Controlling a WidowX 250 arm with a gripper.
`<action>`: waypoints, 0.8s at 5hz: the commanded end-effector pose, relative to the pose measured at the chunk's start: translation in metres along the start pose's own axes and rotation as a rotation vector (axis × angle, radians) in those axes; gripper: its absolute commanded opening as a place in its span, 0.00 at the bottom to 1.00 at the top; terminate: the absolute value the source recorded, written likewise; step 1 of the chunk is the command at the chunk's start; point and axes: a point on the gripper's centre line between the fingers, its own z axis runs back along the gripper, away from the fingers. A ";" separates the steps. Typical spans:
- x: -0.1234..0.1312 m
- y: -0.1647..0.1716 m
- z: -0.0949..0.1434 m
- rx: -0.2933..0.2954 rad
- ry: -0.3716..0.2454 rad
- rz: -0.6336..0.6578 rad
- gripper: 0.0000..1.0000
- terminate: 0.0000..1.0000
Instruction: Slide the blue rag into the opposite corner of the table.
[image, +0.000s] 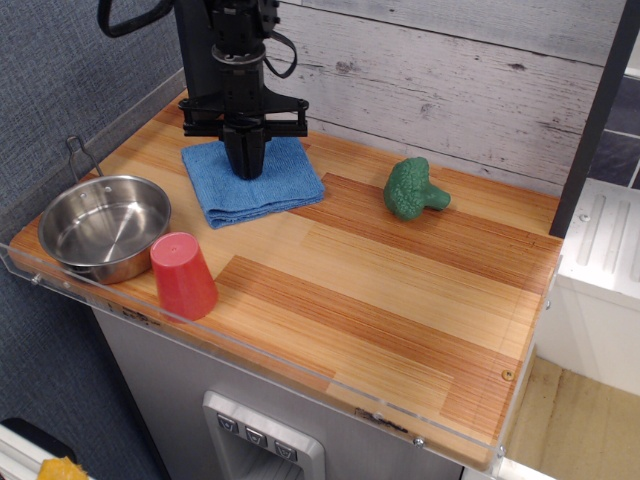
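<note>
Perhaps lab: acrylic-rimmed table (300, 365)

Blue rag (252, 186): matt, napped cloth. Table (400, 290): striped wood, satin sheen, clear acrylic rim. Bowl (103, 226): polished steel. Cup (183, 275): smooth red plastic. Gripper (245, 170): matt black.

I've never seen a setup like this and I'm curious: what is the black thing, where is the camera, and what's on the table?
The black thing is a robot arm; its gripper points straight down, tips pressed onto a blue rag. Whether the tips pinch the cloth I cannot tell. One camera looks down from above the front of the table, a striped wooden top. Also on it: a steel bowl, a red cup upside down, and a toy broccoli.
</note>
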 end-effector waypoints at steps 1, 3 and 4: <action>0.008 0.008 0.044 -0.014 -0.138 -0.029 1.00 0.00; 0.005 -0.003 0.067 0.022 -0.177 -0.062 1.00 0.00; 0.001 -0.011 0.078 0.018 -0.188 -0.107 1.00 0.00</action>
